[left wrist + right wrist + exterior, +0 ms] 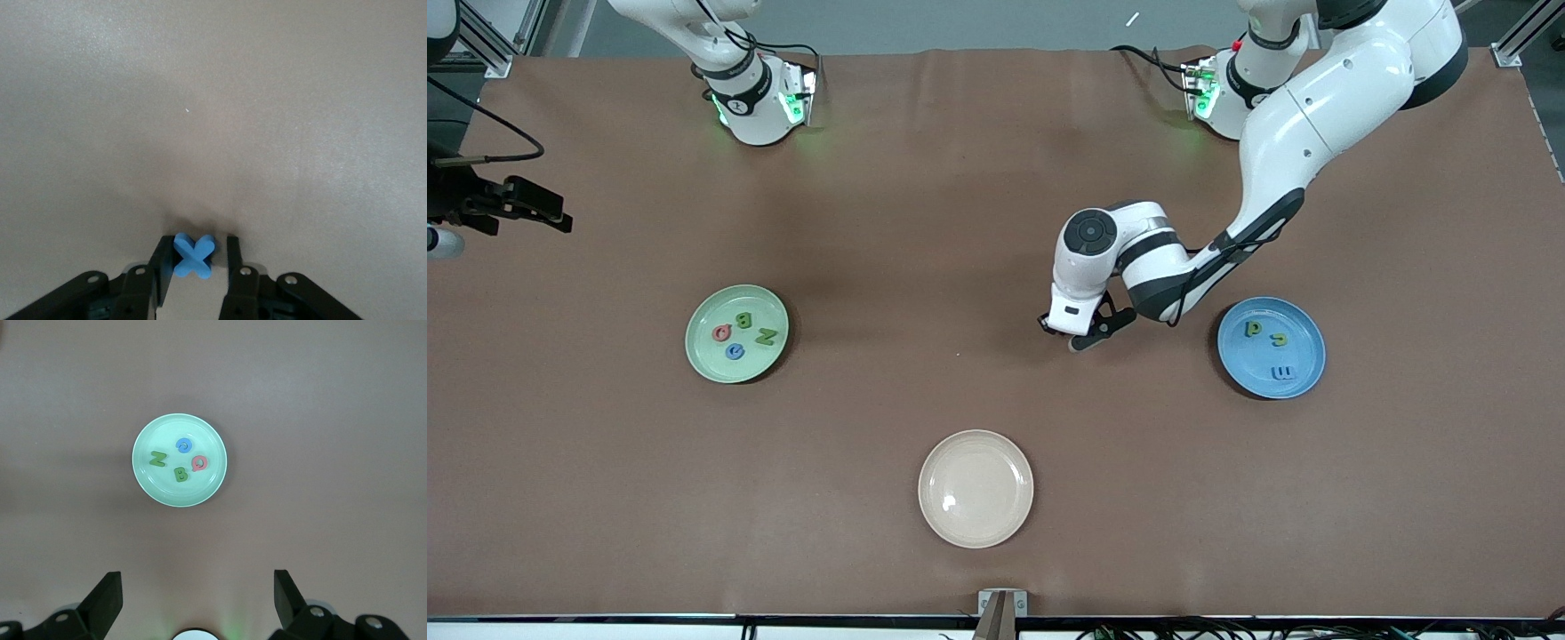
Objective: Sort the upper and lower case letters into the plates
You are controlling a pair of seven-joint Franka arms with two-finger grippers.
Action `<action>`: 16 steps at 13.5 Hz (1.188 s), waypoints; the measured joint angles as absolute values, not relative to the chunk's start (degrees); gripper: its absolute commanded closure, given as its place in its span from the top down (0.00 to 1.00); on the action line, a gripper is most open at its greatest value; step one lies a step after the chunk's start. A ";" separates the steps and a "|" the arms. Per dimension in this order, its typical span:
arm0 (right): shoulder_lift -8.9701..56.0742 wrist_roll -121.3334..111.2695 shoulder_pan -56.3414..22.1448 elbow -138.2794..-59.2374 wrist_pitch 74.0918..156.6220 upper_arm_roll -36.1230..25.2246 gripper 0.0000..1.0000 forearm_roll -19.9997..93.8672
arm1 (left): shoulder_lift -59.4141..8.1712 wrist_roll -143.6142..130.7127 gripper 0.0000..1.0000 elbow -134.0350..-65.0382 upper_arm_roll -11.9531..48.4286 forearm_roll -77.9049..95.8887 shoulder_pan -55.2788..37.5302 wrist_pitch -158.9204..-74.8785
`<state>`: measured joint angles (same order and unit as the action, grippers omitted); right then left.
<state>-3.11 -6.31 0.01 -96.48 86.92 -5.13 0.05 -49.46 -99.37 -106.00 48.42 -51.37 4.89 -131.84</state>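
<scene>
A blue foam letter X (194,255) lies flat on the brown table between the fingers of my left gripper (197,240). One finger touches it and a narrow gap shows at the other. In the front view the left gripper (1069,338) is down at the table's middle, beside the sky blue plate (1245,364), and hides the X. That plate holds three letters. The pale green plate (703,348) toward the right arm's end holds several letters. My right gripper (197,580) hangs open and empty high over the table, with the green plate (180,493) below it.
A cream-beige plate (975,488) with nothing in it sits nearer the front camera than the other two, about midway between them. My black right gripper juts in over the table edge at the right arm's end.
</scene>
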 measured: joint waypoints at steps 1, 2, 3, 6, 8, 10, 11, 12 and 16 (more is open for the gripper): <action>-3.29 -6.31 0.01 -96.49 86.92 -5.12 1.00 0.05 | -49.46 -99.37 0.19 -105.97 48.45 -51.37 4.89 -131.84; -3.43 -6.31 -0.01 -96.50 86.92 -5.10 1.00 0.05 | -49.45 -99.36 0.15 -105.95 48.47 -51.37 4.89 -131.82; -3.55 -6.31 -0.11 -96.50 86.92 -5.07 1.00 0.05 | -49.45 -99.36 0.14 -105.95 48.47 -51.37 4.89 -131.82; -3.75 -6.31 -0.69 -96.52 86.92 -5.04 1.00 0.05 | -49.44 -99.29 0.14 -105.83 48.48 -51.34 5.09 -131.82; -4.00 -6.30 -0.78 -96.53 86.94 -5.05 1.00 0.05 | -49.34 -98.17 0.14 -105.55 48.99 -51.34 6.17 -130.87; -4.52 -6.30 -0.78 -96.53 86.90 -5.07 1.00 0.05 | -49.25 -95.15 0.14 -105.36 53.02 -51.34 10.03 -126.28; -4.91 -6.30 -0.78 -96.53 86.85 -5.08 1.00 0.05 | -49.16 -92.85 0.14 -105.36 55.84 -51.34 12.81 -123.36; -5.42 -6.30 -0.78 -96.55 86.77 -5.09 1.00 0.05 | -49.11 -89.67 0.14 -105.45 58.77 -51.34 15.92 -120.24; -7.13 -6.30 -0.78 -96.66 86.30 -5.10 1.00 0.05 | -48.96 -74.82 0.14 -107.92 66.98 -51.25 29.13 -113.08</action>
<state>-7.13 -6.30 -0.78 -96.66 86.30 -5.10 0.05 -48.96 -74.82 -107.92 66.98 -51.25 29.13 -113.08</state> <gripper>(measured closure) 0.000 0.727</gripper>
